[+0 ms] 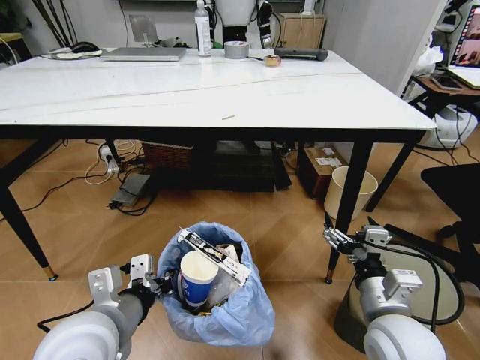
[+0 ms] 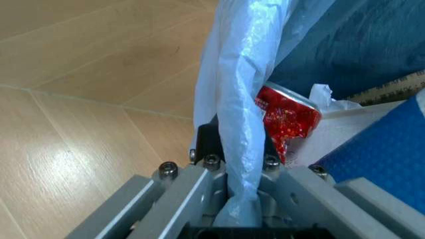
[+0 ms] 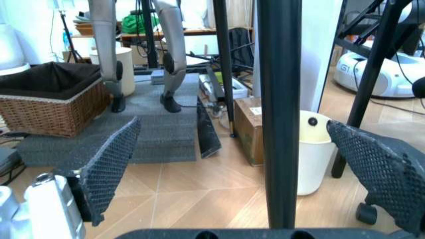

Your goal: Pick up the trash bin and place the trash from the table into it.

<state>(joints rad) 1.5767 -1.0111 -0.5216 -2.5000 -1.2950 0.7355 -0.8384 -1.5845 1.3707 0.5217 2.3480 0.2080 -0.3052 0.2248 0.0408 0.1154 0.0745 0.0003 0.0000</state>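
Bin point(image 1: 225, 315): lower wall and base hidden by bag point(image 1: 247, 300); front cut by head view's lower edge.
Cup point(image 1: 198, 279): lower half buried among trash.
Red can point(image 2: 289, 117): partly behind bag fold.
Counter point(image 1: 187, 94): left end cut off.

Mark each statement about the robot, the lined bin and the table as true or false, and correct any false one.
1. The left gripper is shut on the rim of the trash bin. True; the left wrist view shows the blue bag liner pinched between its fingers.
2. The trash bin stands on the table. False; it is down by the floor in front of the table.
3. A blue paper cup sits inside the trash bin. True.
4. The right gripper holds a red wrapper. False; it is open and empty, beside a black table leg.
5. The plain cream bin is lined with a blue bag. False; it has no liner.
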